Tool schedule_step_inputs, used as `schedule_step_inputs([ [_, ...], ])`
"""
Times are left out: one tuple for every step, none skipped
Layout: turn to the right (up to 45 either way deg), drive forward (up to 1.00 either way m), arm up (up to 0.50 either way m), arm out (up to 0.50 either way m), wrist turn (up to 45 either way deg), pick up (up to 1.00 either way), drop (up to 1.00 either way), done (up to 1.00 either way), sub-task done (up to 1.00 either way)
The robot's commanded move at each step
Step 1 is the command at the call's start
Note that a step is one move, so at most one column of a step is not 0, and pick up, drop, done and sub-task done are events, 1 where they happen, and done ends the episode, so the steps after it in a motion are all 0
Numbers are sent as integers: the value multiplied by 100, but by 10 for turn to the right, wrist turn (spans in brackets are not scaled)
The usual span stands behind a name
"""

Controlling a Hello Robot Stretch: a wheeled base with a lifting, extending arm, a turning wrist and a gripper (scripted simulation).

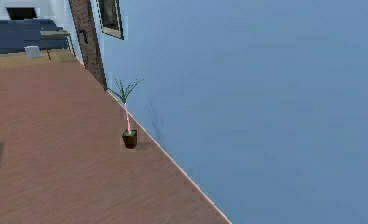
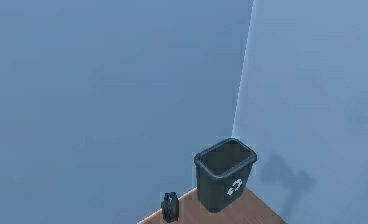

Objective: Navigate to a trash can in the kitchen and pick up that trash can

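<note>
One trash can [image 2: 226, 176], one potted plant [image 1: 129, 130], one gripper [image 2: 170, 204].

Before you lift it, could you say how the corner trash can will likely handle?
The trash can looks rigid and thin-walled, with nothing visible inside, so it is probably light. Its narrower base means a push might tip it.
</note>
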Motion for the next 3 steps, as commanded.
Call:
schedule_step_inputs([
  [0,0,22,0,0,0,0,0,0],
  [0,0,0,50,0,0,0,0,0],
  [0,0,0,0,450,0,0,0,0],
])
